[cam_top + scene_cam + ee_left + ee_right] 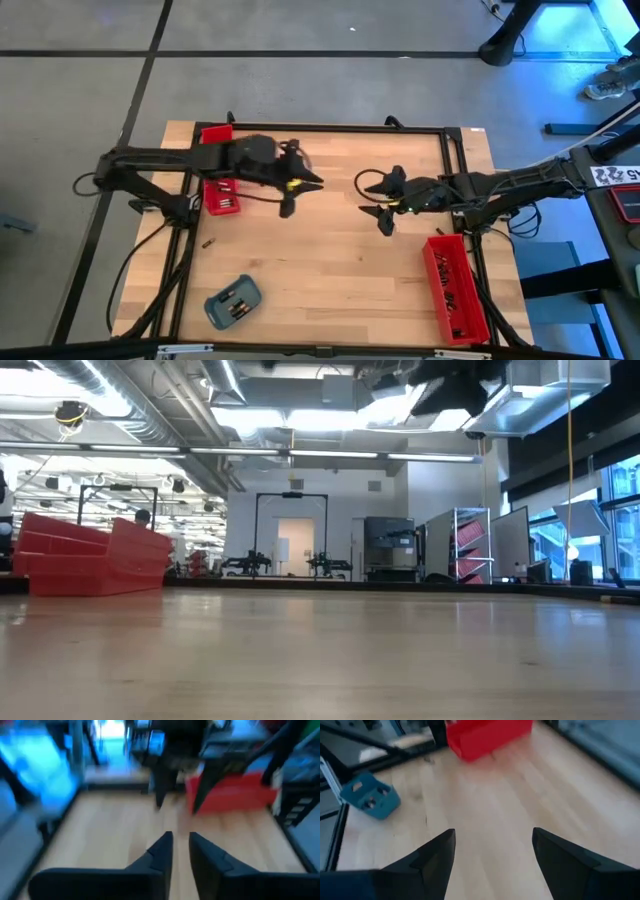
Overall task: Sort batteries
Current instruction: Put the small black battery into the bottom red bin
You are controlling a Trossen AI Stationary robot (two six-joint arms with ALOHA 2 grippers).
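Several small dark batteries are lying inside the blue-grey tray; one tiny battery is lying alone on the wooden surface.

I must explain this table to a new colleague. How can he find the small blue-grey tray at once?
Start at the wooden table and go to its near left corner, away from both arms. The small blue-grey tray lies there alone; unlike the two long red trays, it is short, rounded and blue-grey.

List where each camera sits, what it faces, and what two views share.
High: overhead, straight down; both arms, left gripper, right gripper.
Low: table height, across table; right gripper.
Left wrist: fingers slightly parted, facing red tray.
Right wrist: open fingers, facing blue-grey tray.
Shared: blue-grey tray.
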